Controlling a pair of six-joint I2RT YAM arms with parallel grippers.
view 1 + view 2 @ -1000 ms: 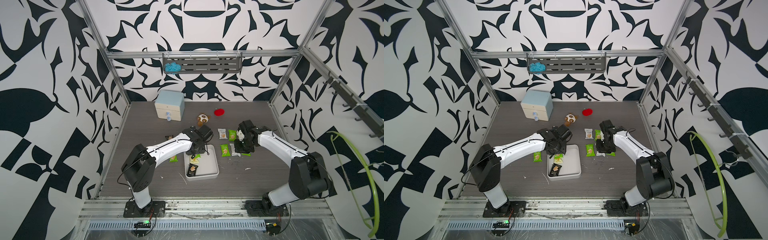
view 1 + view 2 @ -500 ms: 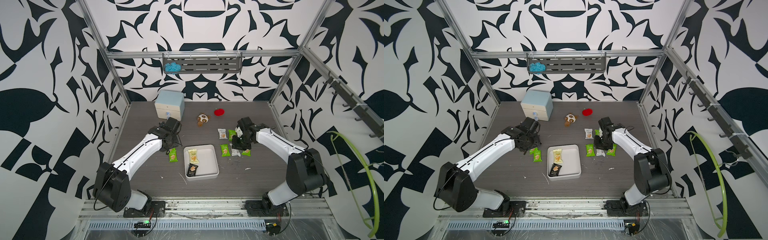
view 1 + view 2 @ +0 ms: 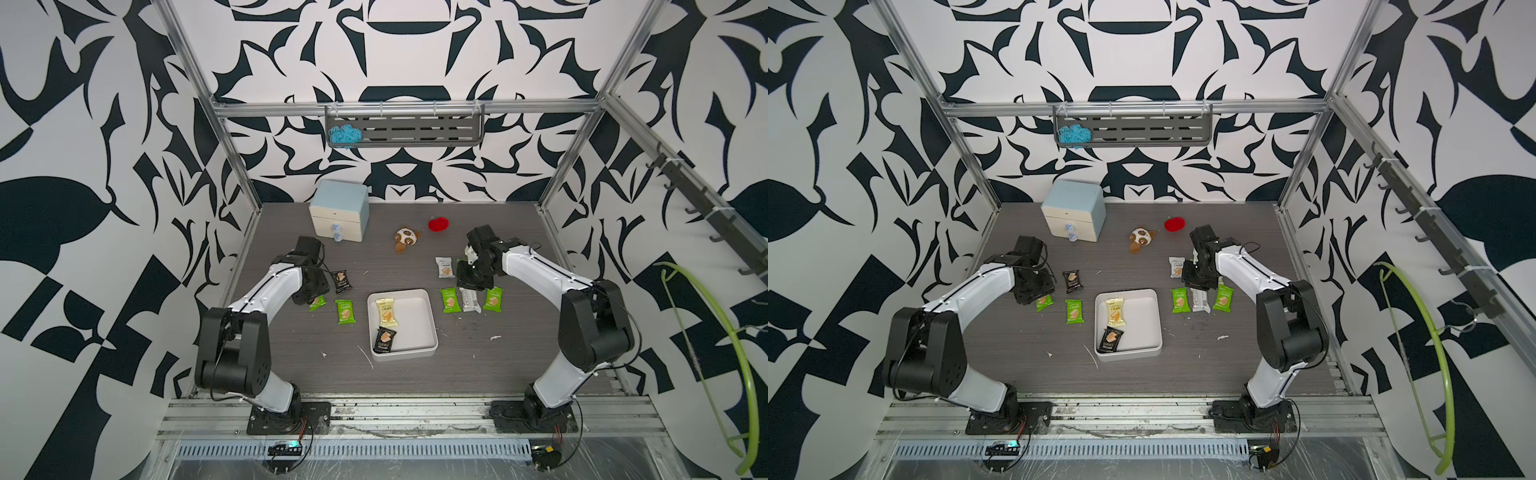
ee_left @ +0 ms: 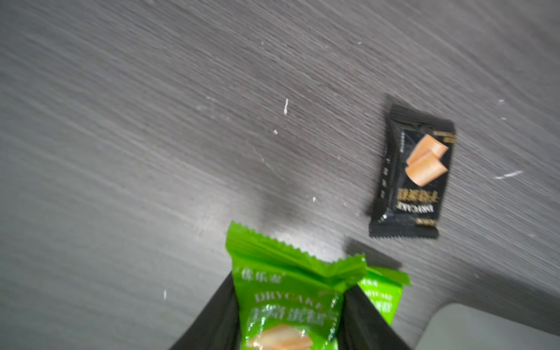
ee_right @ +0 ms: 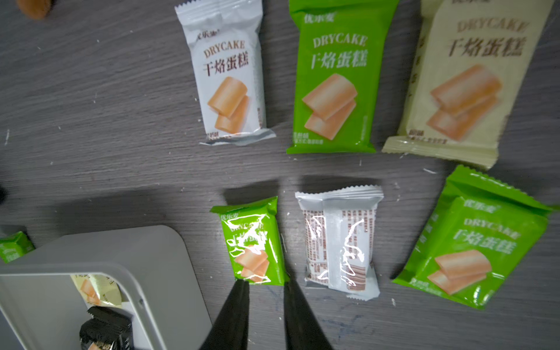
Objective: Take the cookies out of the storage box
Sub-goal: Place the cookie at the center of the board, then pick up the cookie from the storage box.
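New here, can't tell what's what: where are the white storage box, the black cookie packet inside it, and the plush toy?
Storage box (image 3: pixel 415 326), in a top view, on its bare floor.
Black cookie packet (image 3: pixel 384 340), in a top view, middle of the wrapper.
Plush toy (image 3: pixel 406 237), in a top view, on its head.

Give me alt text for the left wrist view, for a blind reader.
The left gripper clamps a green cookie packet over the grey table. A black packet lies flat nearby, with a second green packet and a corner of the storage box.
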